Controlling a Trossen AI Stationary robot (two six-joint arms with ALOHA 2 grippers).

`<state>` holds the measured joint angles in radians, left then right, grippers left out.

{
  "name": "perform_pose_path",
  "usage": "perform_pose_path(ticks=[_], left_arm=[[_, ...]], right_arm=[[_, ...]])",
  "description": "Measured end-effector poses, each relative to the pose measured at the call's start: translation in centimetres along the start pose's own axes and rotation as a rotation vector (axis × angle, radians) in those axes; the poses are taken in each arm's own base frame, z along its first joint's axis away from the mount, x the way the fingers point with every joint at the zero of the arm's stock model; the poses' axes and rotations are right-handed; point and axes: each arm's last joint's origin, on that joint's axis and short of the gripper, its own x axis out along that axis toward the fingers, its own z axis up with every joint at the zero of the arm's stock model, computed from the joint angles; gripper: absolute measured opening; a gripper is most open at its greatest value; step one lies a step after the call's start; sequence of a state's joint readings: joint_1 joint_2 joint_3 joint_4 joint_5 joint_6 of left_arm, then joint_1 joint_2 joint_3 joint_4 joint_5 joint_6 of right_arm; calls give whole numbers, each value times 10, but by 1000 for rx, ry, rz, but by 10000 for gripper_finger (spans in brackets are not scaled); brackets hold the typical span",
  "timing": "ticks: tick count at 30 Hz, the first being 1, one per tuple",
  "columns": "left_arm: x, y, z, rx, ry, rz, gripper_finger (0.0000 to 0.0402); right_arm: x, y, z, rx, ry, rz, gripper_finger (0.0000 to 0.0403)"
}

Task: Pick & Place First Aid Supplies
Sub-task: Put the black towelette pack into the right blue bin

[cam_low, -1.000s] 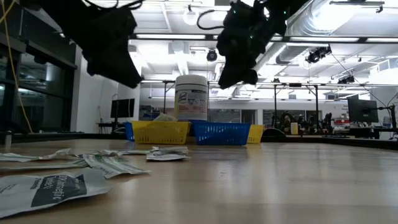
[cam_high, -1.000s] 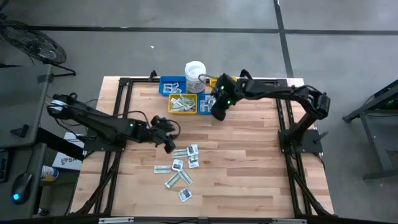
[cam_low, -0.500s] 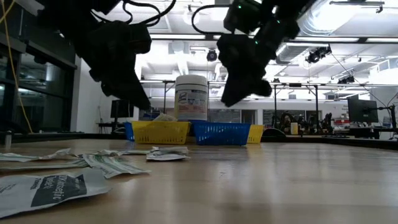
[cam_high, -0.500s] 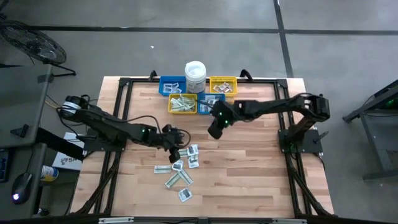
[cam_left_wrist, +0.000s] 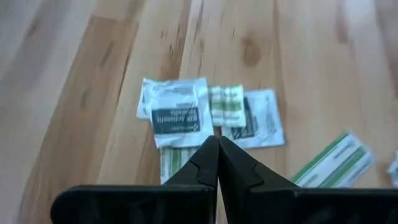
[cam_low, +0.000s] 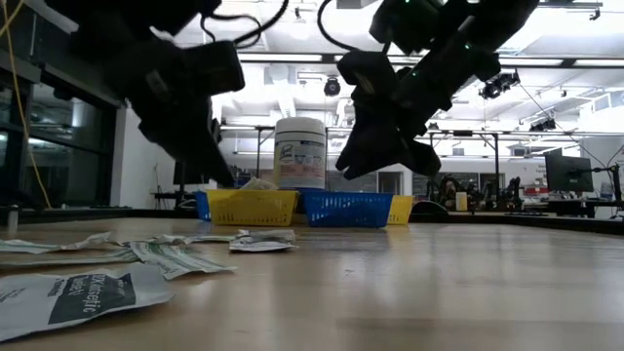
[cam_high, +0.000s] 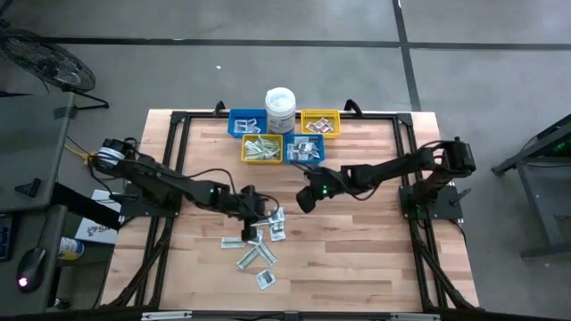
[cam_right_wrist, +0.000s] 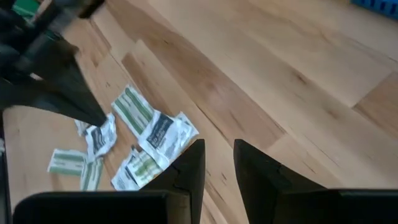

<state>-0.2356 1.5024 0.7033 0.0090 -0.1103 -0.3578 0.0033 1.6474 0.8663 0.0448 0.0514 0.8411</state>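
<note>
Some packets already lie in the bins at the frame's upper middle, but several first aid supplies remain scattered on the desk at lower centre, where the left pincer, closed and empty, hovers beside the right pincer, slightly parted.

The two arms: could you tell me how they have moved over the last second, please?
The right gripper left the bins and swung down toward the packets, fingers open. The left gripper reached down over the same pile, fingers shut, empty. Packets, bins and tub stayed put.
</note>
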Motion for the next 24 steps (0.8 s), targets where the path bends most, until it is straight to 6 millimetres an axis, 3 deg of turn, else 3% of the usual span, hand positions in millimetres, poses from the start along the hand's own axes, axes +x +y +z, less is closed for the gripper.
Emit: perform_pose_path(ticks=[8,18,24], left_arm=[[21,-2,-5,15,8,-55,1],[24,-1,-4,58,-22,-17,0],[38,-1,-10,63,-8,-28,0]], right_arm=[[0,5,-1,14,-75,-17,78],[-1,8,-3,42,-83,-16,78],[-1,13,-7,48,-91,-1,78]])
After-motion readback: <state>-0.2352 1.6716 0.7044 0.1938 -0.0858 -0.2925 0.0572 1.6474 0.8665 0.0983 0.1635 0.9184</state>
